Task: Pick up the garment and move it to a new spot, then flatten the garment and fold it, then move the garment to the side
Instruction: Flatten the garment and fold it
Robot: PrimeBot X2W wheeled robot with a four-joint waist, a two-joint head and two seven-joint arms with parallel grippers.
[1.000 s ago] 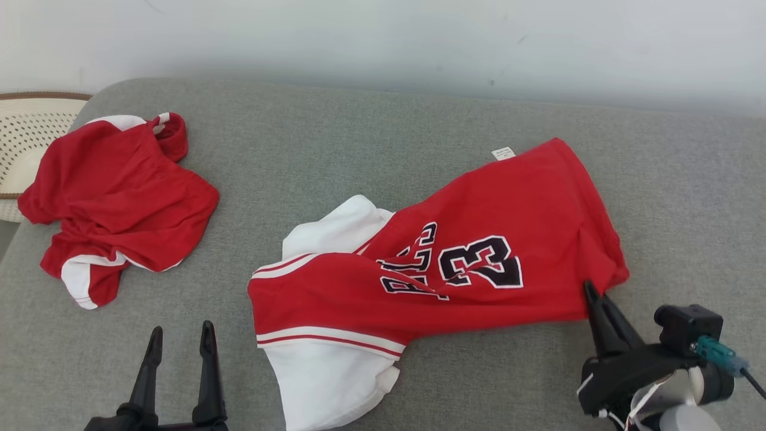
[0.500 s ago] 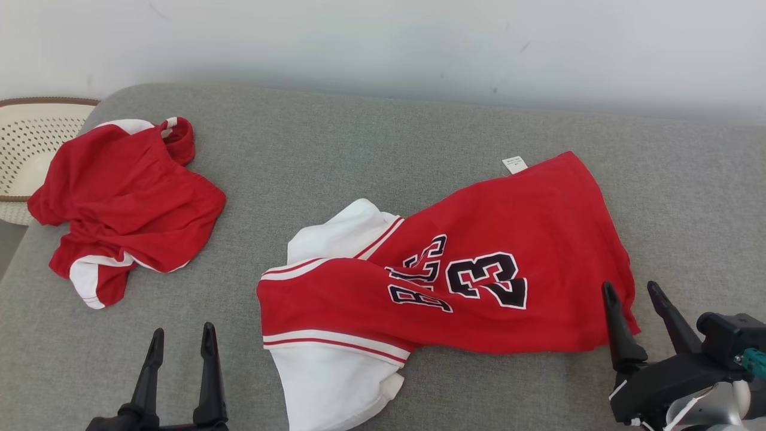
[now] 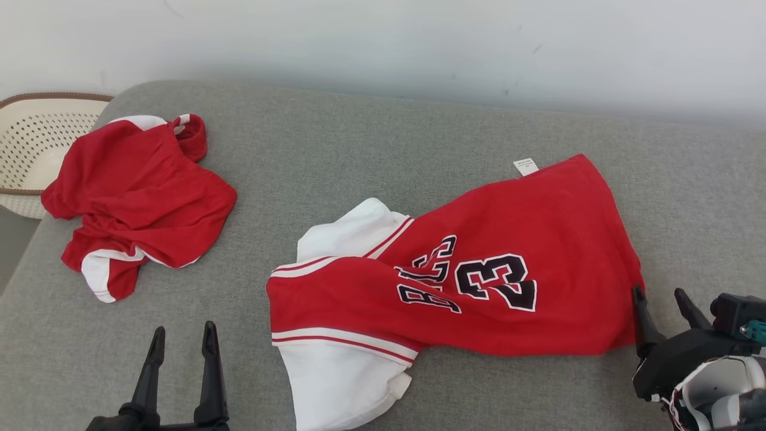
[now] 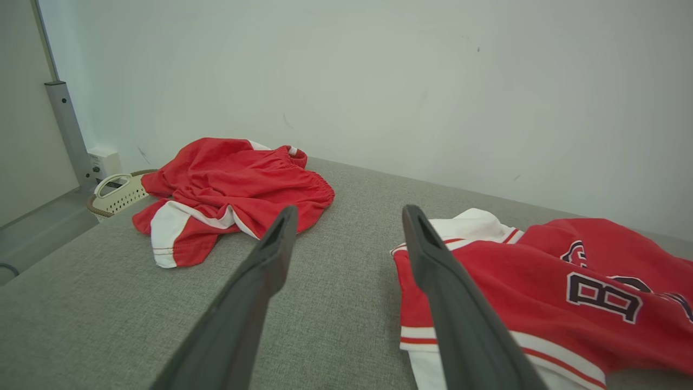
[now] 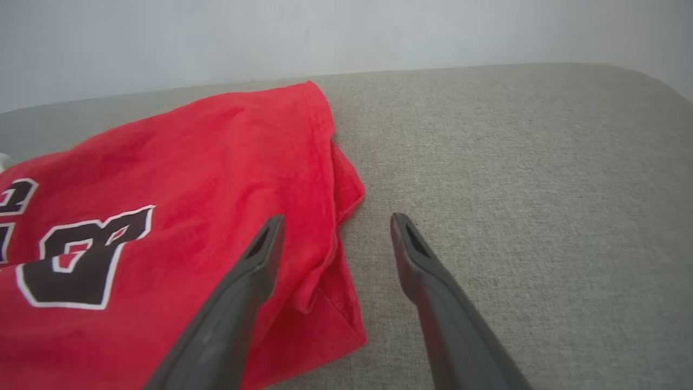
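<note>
Garment: red jersey with white sleeves and a black "23", rumpled, its hem corner at the right gripper's left finger.
Right gripper: fingers spread, empty; a second ago pinched shut on that corner.
Left gripper: wide, empty, sleeve to its right.
Surface: grey woven cushion.

A grey fabric cushion spread across the scene, backed by a plain pale wall with a few small dark marks. Near its far left corner lay crumpled red shorts with white panels. Just past that corner, off the cushion, stood a cream perforated basket with a brown rim. A grey metal post rose near the basket, and a small white box, possibly a wall socket, sat beside it.
</note>
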